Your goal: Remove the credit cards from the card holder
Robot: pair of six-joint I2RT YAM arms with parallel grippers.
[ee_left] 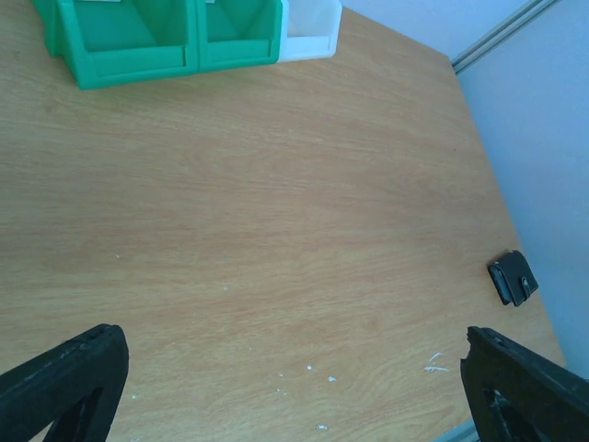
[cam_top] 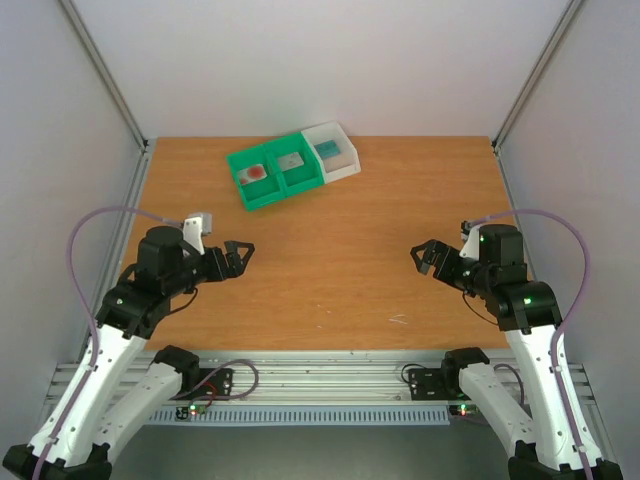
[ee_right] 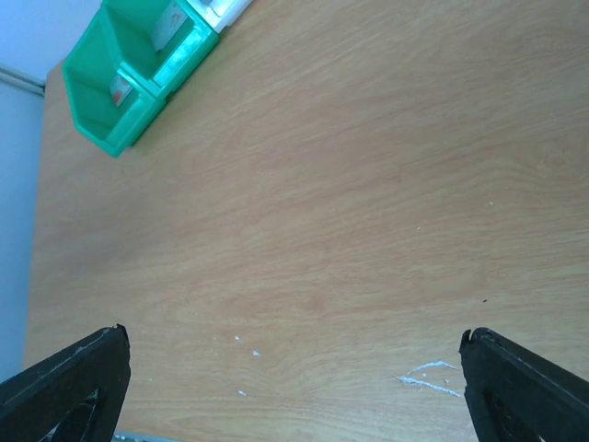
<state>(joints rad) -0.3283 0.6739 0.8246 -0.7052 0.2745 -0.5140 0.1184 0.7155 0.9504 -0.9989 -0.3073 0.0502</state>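
Note:
One whitish credit card with a red blotch [cam_top: 256, 172] lies in the left compartment of the green bin [cam_top: 245, 195]. A second pale card [cam_top: 291, 161] lies in its right compartment. A flat blue-grey thing [cam_top: 327, 149], apparently another card, is in the white bin [cam_top: 350, 165]. My left gripper [cam_top: 243, 255] and right gripper [cam_top: 420, 258] hover over bare table, far in front of the bins, both open and empty. In the right wrist view the blotched card [ee_right: 118, 89] and the other card [ee_right: 170, 23] show inside the green bin [ee_right: 101, 129].
The bins stand at the back, left of centre. A small black object [ee_left: 513, 278] shows near the table's right edge; it is apparently the card holder. White scratches and flecks [ee_right: 425, 379] mark the wood near the front. Walls close the table on the left, right and back.

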